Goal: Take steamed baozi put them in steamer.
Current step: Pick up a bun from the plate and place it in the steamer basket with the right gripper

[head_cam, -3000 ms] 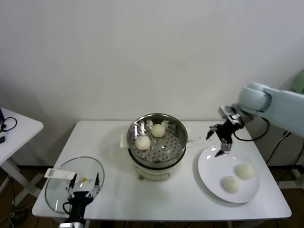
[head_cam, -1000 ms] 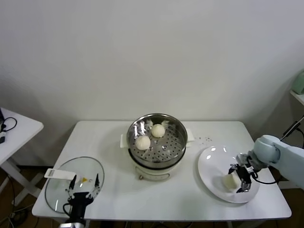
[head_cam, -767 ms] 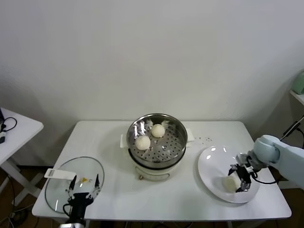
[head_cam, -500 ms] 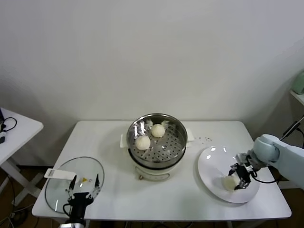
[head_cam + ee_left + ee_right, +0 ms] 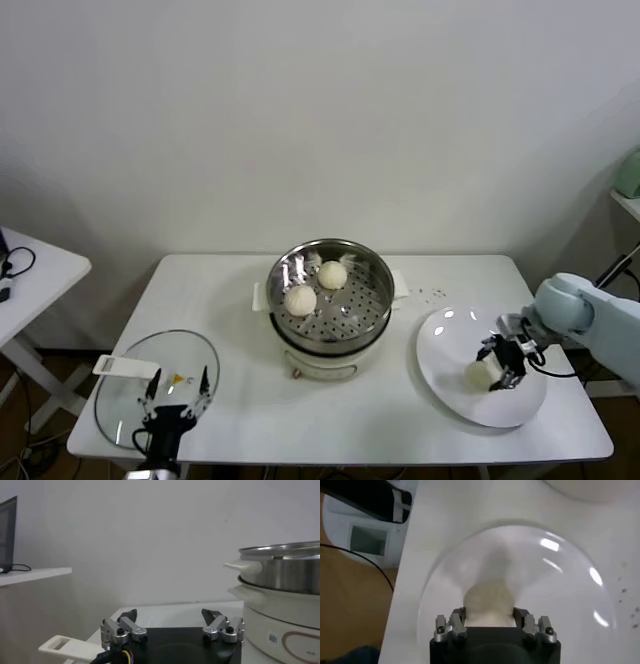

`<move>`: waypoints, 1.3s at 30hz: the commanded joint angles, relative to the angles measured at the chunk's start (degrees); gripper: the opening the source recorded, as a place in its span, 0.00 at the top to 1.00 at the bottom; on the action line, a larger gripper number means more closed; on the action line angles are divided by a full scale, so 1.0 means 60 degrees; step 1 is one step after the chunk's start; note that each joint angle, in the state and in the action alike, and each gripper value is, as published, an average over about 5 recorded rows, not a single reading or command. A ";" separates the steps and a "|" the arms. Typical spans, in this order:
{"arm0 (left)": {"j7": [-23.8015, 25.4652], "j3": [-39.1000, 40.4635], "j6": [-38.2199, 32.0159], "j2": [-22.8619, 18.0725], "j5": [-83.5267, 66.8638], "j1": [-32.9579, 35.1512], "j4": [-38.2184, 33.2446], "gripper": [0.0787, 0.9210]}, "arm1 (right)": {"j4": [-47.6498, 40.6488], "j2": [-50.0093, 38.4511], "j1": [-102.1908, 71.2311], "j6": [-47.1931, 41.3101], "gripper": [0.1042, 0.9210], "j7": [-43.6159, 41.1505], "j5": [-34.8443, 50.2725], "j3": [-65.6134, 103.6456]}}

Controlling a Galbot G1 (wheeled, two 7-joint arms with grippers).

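Observation:
The steamer stands mid-table with two baozi, one and another, on its perforated tray. My right gripper is over the white plate, shut on a third baozi. In the right wrist view that baozi sits between the fingers of my right gripper above the plate. A fourth baozi is hidden. My left gripper is open and parked at the table's front left; its wrist view shows the left gripper open, with the steamer beyond.
A round glass lid with a white handle lies at the front left under my left gripper. Small crumbs dot the table between steamer and plate. A white side table stands off to the left.
My right gripper came down from above the plate's far edge onto a baozi, closed on it, and has shifted slightly left and up with it. The left arm has not moved.

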 commanded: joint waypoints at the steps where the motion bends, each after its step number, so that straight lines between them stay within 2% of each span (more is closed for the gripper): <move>1: 0.0007 0.0020 0.0059 0.0013 0.0054 0.0000 -0.0066 0.12 | 0.1520 0.0162 0.4131 0.2353 0.35 -0.0165 -0.1318 -0.1558; 7: 0.0008 0.0079 0.0111 -0.0003 0.0162 0.0004 -0.0136 0.12 | 0.1691 0.1020 0.6443 0.3525 0.34 -0.0222 -0.1651 -0.2438; 12: 0.0008 0.0106 0.0114 -0.0018 0.0220 0.0040 -0.0145 0.12 | 0.1899 0.2119 0.7093 0.4269 0.33 -0.0149 -0.2140 -0.2432; 20: 0.0006 0.0118 0.0119 -0.0029 0.0240 0.0064 -0.0143 0.12 | 0.1993 0.4183 0.6137 0.4726 0.33 0.0003 -0.3168 -0.1922; 30: 0.0022 0.0088 0.0264 0.0045 0.0191 -0.0018 -0.0237 0.12 | 0.0935 0.6117 0.4742 0.5480 0.33 0.0048 -0.4094 -0.2034; 39: 0.0026 0.0175 0.0411 0.0092 0.0248 -0.0121 -0.0258 0.12 | 0.0400 0.7060 0.4305 0.5758 0.33 0.0080 -0.3877 -0.2709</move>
